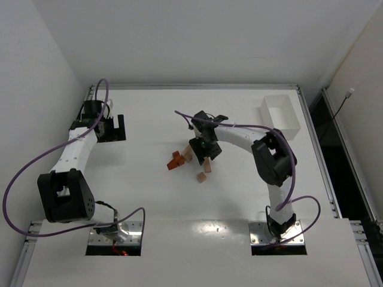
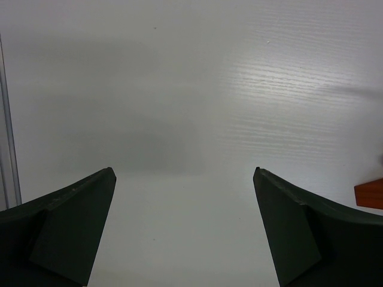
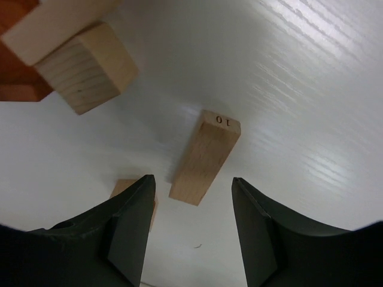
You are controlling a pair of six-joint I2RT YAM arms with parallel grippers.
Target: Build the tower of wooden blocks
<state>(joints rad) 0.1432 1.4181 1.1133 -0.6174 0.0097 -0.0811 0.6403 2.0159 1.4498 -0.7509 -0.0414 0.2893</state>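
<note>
Right gripper (image 3: 191, 179) gapes over tan bar (image 3: 205, 156); tan cube (image 3: 90, 69) just beside.

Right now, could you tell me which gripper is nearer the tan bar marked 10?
Right. The right gripper hangs open directly over the bar; the left gripper sits far off to its left.

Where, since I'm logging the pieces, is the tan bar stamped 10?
In the right wrist view the tan bar sits just ahead of the open right gripper, centred between its fingers, with a tan cube to the upper left.
</note>
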